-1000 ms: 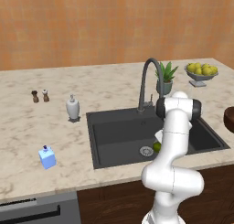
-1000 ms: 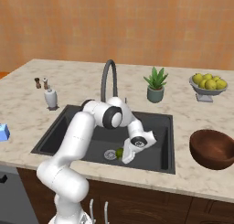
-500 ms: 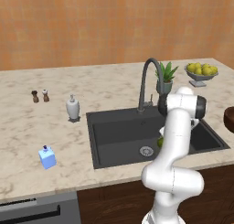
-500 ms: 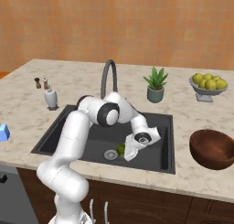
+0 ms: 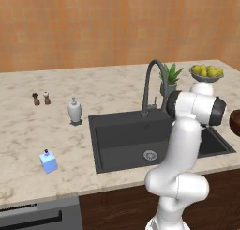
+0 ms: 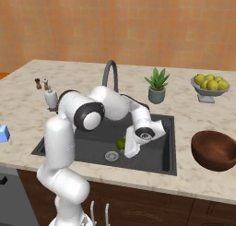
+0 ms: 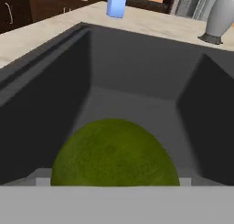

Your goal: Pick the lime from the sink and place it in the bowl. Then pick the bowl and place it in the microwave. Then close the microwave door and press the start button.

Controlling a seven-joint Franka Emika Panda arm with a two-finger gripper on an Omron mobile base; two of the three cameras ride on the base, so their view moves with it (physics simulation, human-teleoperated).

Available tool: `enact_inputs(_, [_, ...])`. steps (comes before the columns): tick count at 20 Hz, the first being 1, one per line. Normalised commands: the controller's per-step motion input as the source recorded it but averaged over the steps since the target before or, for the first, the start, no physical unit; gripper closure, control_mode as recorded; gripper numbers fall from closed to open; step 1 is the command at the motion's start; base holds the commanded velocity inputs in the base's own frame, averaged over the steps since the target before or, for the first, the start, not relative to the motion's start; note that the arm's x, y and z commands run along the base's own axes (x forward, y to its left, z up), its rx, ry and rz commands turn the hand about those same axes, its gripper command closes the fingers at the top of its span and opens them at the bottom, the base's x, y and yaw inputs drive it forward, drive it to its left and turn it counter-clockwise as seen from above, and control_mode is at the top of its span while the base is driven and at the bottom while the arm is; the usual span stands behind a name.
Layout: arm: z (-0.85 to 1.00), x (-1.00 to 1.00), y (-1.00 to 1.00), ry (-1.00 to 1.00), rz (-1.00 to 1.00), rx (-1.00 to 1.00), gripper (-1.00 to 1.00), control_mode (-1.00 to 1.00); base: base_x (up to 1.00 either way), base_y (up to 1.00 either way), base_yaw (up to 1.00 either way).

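The lime is held in my gripper, lifted off the floor of the dark sink. My gripper is over the basin, closed around it. In the hand view the lime looms large at the bottom centre, held in the hand, with the sink walls behind it. The reddish-brown bowl stands empty on the counter to the right of the sink. In the left base view my arm hides the lime, and the bowl shows at the right edge. The microwave is out of view.
The arched faucet rises behind the sink, with a potted plant and a dish of lemons to its right. A soap dispenser, two shakers and a blue bottle stand on the counter left of the sink.
The arm has swung its elbow over the basin and raised the hand with the lime in it. The jaws are closed on the lime. The lime has moved up with the hand.
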Motion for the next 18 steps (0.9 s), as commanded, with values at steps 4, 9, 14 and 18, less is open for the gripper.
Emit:
enact_inputs(4, [1.00, -0.56, -0.01, -0.08, -0.03, -0.12, 1.00, -1.00, 0.00, 0.00, 0.00])
enact_inputs(9, [1.00, -0.45, -0.10, -0.01, -0.08, -0.37, 1.00, -1.00, 0.00, 0.00, 0.00])
enact_inputs(14, [0.75, -0.32, 0.00, -0.03, -0.16, -0.54, 1.00, -1.00, 0.00, 0.00, 0.00])
enact_inputs(18, [0.59, -0.20, -0.09, -0.01, -0.16, -0.59, 1.00, -1.00, 0.00, 0.00, 0.00])
